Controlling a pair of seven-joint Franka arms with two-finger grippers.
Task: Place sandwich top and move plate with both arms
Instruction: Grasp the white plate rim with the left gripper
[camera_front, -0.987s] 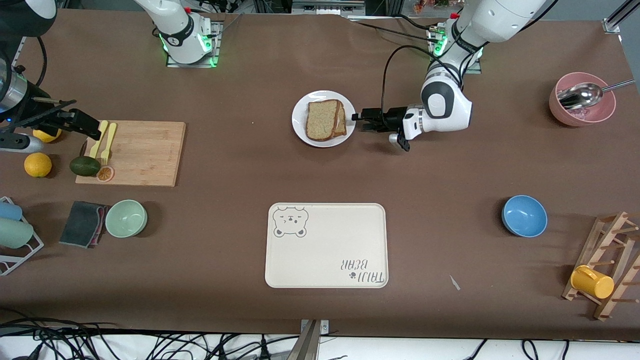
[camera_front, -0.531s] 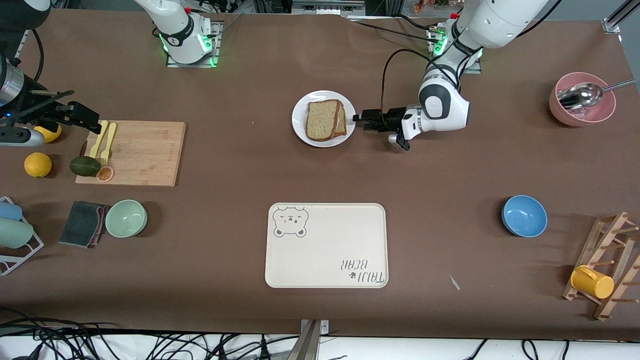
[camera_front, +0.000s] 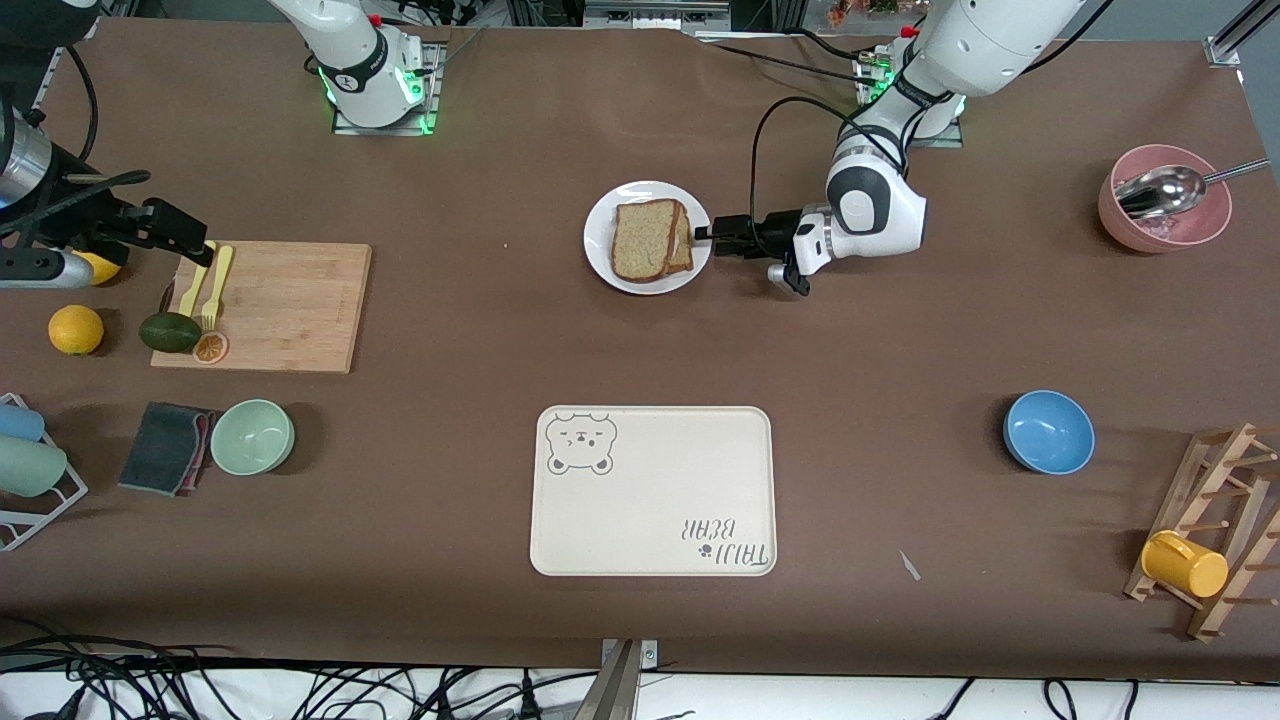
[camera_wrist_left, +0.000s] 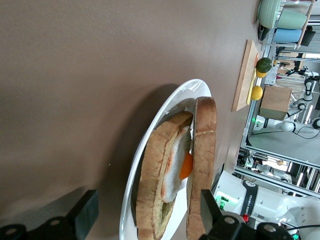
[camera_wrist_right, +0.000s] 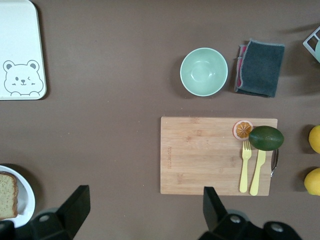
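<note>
Brown counter carries the plate midway between the two bases; the sandwich top already lies on it, over the egg slice, so I judge placement done and the plate move in hand. My left pincer sits low at the plate's rim on the left arm's side, jaws spread wide with the rim and bread between them in the left wrist view, gripping nothing yet. My right pincer hangs over the cutting board, jaws wide and empty, well apart from the plate. Next I judge: close the left on the rim; bring the right across to the facing rim; keep the plate level.
</note>
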